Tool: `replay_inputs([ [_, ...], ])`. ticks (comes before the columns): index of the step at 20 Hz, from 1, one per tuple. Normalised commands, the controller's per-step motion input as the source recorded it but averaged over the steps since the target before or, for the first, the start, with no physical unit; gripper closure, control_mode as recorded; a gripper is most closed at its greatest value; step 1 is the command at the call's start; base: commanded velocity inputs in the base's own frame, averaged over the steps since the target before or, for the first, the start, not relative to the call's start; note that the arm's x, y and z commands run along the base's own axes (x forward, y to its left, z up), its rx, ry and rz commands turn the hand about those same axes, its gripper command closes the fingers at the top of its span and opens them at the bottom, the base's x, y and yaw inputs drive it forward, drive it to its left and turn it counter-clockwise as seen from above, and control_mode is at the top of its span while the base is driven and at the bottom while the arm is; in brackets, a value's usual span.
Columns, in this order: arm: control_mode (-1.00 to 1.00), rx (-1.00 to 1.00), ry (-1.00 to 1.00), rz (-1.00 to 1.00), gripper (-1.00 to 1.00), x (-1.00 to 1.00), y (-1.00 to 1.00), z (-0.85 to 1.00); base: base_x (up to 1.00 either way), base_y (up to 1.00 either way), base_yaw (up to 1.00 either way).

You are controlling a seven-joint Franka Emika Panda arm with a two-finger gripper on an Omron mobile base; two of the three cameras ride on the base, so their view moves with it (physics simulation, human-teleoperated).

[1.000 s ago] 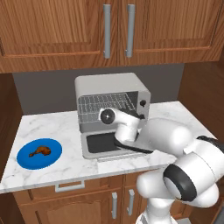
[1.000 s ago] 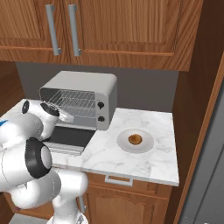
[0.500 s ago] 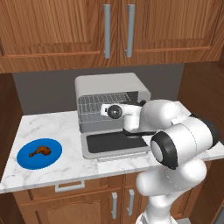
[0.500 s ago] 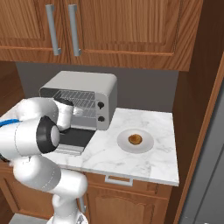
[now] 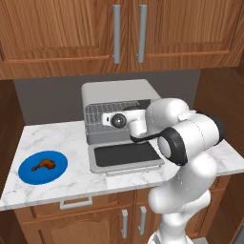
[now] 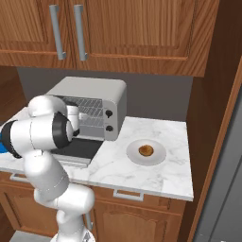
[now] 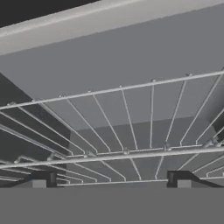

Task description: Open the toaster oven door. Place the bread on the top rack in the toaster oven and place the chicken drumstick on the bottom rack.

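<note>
Fingers point(image 7: 43, 178) spread wide — facing top rack point(image 7: 131, 127).

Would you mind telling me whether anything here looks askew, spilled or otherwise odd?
Nothing stands out. The toaster oven door lies fully open and flat, the chicken drumstick sits on its blue plate, and the bread rests centred on the white plate. No spills show.
</note>
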Motion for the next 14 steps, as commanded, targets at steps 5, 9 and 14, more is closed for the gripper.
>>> replay_inputs([
  [5,-1.00,-0.06,-0.02,0.09,-1.00,0.34,0.22,0.03,0.00,0.00,0.00],
  [9,-1.00,-0.06,0.00,0.08,-1.00,0.42,0.11,-0.05,0.00,0.00,0.00],
  [14,-1.00,-0.04,0.02,0.08,-1.00,0.63,0.02,-0.37,0.00,0.00,0.00],
])
